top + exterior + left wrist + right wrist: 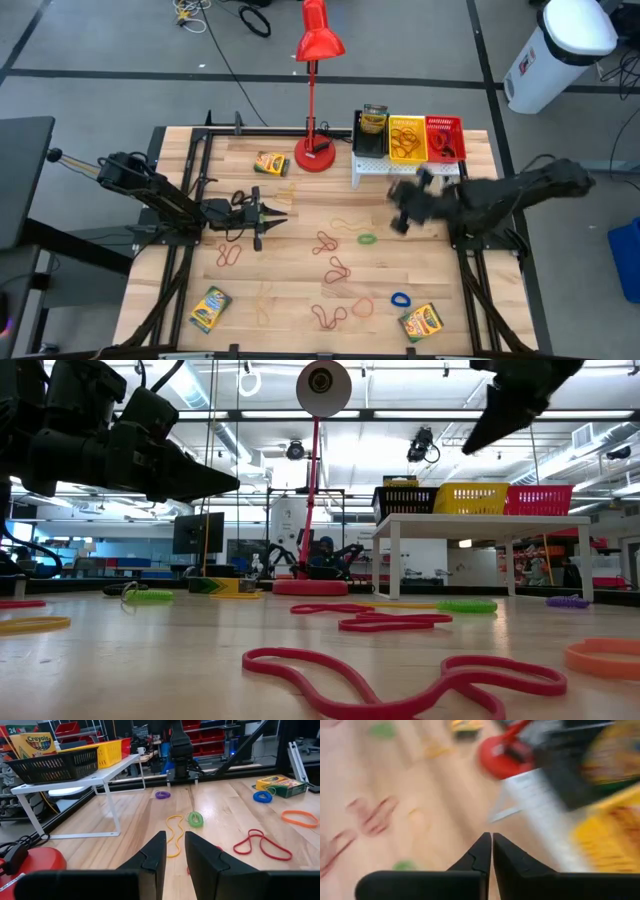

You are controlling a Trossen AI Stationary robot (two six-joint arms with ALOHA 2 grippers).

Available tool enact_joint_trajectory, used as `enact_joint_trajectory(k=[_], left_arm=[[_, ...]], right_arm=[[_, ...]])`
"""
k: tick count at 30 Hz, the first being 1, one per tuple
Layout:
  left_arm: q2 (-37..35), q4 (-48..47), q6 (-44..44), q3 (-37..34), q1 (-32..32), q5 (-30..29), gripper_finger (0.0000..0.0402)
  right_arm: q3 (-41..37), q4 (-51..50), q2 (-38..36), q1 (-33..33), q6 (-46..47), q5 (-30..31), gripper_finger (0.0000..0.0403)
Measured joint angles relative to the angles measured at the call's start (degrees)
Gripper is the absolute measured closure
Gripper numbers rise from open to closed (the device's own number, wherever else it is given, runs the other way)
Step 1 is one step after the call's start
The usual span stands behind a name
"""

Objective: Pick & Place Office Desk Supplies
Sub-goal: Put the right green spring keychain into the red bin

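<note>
The right gripper [408, 203] hangs in the air just in front of the small white shelf [405, 168] at the worktop's far right, its fingers pressed together with nothing visible between them. On that shelf sit the three mesh bins: the black bin [370, 135] with a crayon box in it, the yellow bin [407, 138] holding several bands, and the red bin [444, 138].

The left gripper [277, 212] waits low near the left edge, pointing toward the middle; its fingers [152, 854] stand a narrow gap apart and I see nothing held in them.

Loose rubber bands are scattered over the middle and near part of the worktop. The closest to the right gripper, as I judge it, is the green band [366, 239], lying just toward the near edge from the jaws, with a thin yellow band [347, 224] beside it. The green one is bunched into a small loop clearly longer left to right than front to back, so the approach angle matters. Red bands [326, 242] lie nearer the centre, about equally far from both arms. Crayon boxes rest at the near-left corner [209, 307], the near-right corner [421, 321], and beside the red lamp's base [271, 163].
</note>
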Motion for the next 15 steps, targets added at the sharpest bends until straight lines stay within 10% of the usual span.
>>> enact_joint_trajectory(k=[15], left_arm=[[0.02,-0.07,0.41,0.0,0.0,0.0,0.0323]], right_arm=[[1.6,-0.96,24.25,13.36,14.54,-7.15,0.0387]])
